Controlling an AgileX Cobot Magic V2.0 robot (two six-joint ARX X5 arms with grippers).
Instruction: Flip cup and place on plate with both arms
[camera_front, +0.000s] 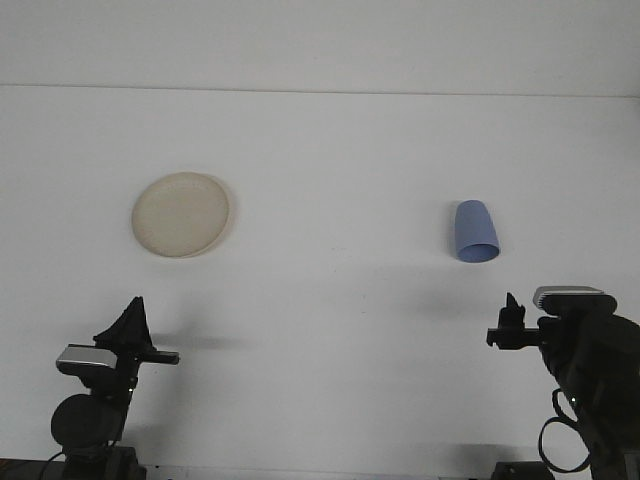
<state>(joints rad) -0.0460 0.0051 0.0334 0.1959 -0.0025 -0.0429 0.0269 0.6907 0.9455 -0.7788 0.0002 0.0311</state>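
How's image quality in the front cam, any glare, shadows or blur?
Front view: even, flat light, no glare on the white table; soft shadows beside the plate and cup; overall slightly soft and grainy; the dark grippers at the bottom lack detail.

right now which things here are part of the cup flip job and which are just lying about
Part of the job:
- blue cup, lying on its side
- beige plate
- left gripper
- right gripper

Just lying about:
- nothing else on the white table

One front view looks forward and down from behind the two arms over the white tabletop (320, 330), set far back, arms at its bottom corners.
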